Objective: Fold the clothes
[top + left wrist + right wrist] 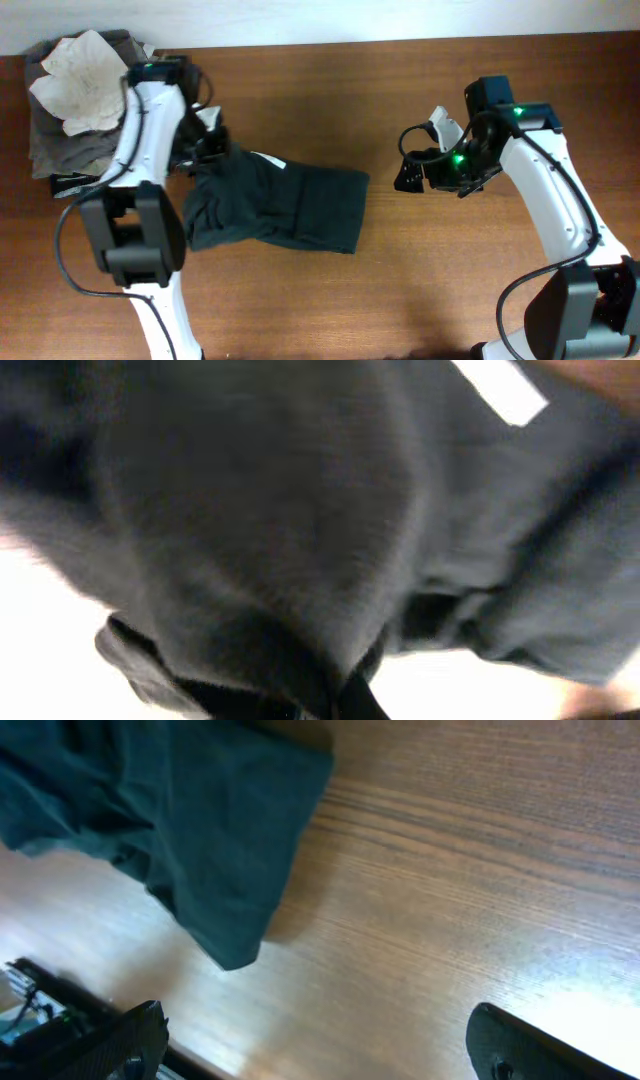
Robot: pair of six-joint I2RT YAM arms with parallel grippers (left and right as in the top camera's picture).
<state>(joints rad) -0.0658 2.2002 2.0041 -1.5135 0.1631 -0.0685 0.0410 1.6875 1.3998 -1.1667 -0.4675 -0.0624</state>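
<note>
Left tool (pixel 208 147) tight on bunched edge of the T-shirt (pixel 300 205)

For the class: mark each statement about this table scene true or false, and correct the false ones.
1. The left end effector is shut on the dark T-shirt. True.
2. The right end effector grips the T-shirt. False: it is open over the bare table, apart from the shirt.
3. A white cloth lies on top of the grey garments at the table's corner. True.
4. The T-shirt lies flat and fully spread out. False: it is bunched and partly folded.
</note>
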